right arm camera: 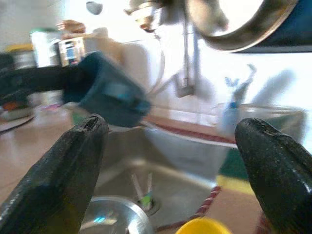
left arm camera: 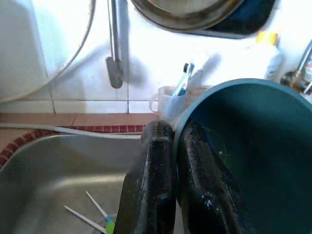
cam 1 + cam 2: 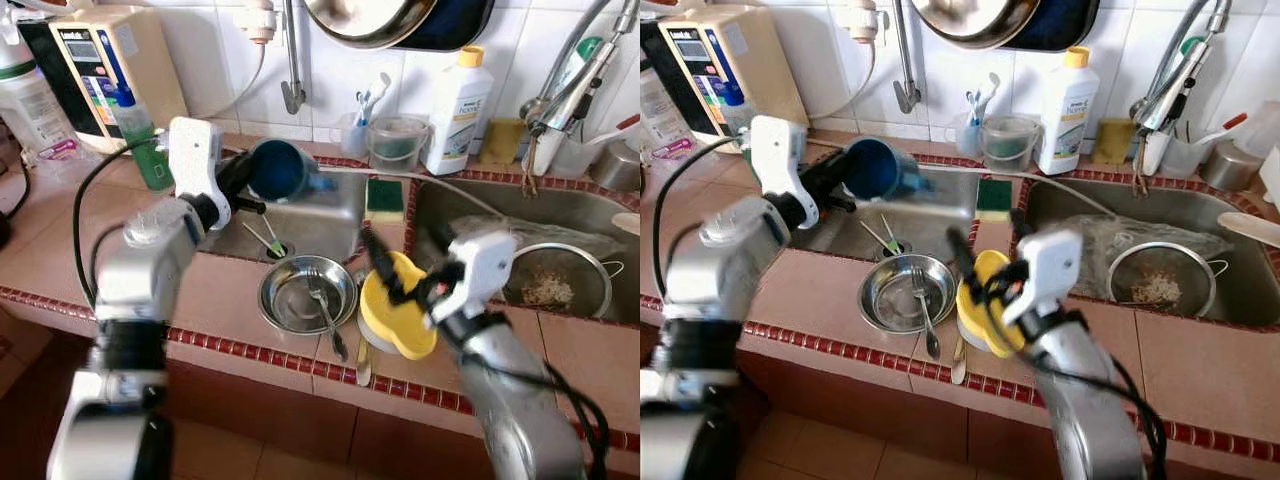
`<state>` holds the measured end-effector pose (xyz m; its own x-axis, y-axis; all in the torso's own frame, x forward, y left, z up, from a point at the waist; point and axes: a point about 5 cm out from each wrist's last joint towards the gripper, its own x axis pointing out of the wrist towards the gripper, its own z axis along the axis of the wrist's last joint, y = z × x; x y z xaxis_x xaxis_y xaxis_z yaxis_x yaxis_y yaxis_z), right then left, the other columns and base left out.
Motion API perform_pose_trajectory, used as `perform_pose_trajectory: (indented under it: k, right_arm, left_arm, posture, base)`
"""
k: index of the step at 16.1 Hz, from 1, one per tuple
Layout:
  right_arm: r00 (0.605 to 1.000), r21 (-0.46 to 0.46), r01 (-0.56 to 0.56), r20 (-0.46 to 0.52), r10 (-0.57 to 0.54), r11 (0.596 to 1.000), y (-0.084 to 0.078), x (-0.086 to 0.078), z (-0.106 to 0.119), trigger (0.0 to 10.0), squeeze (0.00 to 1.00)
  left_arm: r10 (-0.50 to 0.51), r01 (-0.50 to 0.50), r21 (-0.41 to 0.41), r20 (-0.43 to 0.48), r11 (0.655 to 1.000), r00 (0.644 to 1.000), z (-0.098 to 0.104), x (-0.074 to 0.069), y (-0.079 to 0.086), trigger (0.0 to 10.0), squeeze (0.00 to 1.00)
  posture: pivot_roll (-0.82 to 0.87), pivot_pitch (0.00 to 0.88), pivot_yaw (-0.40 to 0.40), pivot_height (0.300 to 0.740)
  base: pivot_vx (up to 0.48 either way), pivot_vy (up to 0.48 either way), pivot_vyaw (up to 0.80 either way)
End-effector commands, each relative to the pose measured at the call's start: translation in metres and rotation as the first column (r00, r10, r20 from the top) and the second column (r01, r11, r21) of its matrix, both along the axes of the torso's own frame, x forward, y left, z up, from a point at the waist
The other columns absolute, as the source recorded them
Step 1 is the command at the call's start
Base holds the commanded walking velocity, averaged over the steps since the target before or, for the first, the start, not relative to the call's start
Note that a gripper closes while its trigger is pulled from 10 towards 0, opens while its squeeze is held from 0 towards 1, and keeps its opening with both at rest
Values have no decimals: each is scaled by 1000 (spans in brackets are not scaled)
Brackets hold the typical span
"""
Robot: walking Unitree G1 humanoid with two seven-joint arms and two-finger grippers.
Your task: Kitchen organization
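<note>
We find the left gripper (image 2: 170, 146) clamped on the rim of the blue cup (image 3: 280, 170), tilted over the left sink (image 3: 330, 215). The right gripper (image 1: 170, 161) hangs spread above the yellow cup (image 3: 397, 315), apparently unladen. We advise draining the blue cup fully before moving it.

The terracotta-tiled counter (image 3: 230, 300) with red-brick edging carries a steel bowl (image 3: 305, 295) holding a fork (image 3: 325, 310), a yellow container (image 3: 397, 310) just beside it, and a green-yellow sponge (image 3: 385, 198).
</note>
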<state>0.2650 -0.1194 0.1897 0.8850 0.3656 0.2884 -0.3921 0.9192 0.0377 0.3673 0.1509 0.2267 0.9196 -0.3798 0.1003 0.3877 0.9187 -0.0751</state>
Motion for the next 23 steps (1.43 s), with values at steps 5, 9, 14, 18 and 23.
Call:
perform_pose_trajectory:
  k: [5, 9, 14, 18, 23]
  right_arm:
    - [988, 44, 157, -16, -157, 987, -9, 23, 13, 10000, 0]
    - [994, 67, 112, 0, -112, 991, -2, 13, 24, 10000, 0]
    - [993, 20, 78, -96, -76, 997, -5, -16, 11, 10000, 0]
    - [989, 5, 47, -143, -45, 999, -1, -34, 7, 10000, 0]
    - [979, 22, -63, -195, 66, 998, 10, -63, 9, 10000, 0]
  left_arm:
    - [119, -118, -20, 141, 993, 983, -3, 0, 3, 10000, 0]
    - [107, -106, -17, 110, 994, 988, -6, 6, 6, 10000, 0]
    - [67, -68, 20, 77, 997, 995, -7, 19, 11, 10000, 0]
    - [70, -71, 33, 26, 997, 997, -10, 30, 15, 10000, 0]
    - [98, -92, 68, -85, 993, 992, -16, 41, 22, 10000, 0]
  posture:
    - [-177, 39, 27, 740]
    - [-182, 112, 14, 740]
    - [-217, 212, 16, 740]
    - [-246, 255, 23, 740]
    - [-281, 310, 39, 740]
  base:
    - [0, 0, 0]
    - [0, 0, 0]
    - [0, 0, 0]
    - [0, 0, 0]
    - [0, 0, 0]
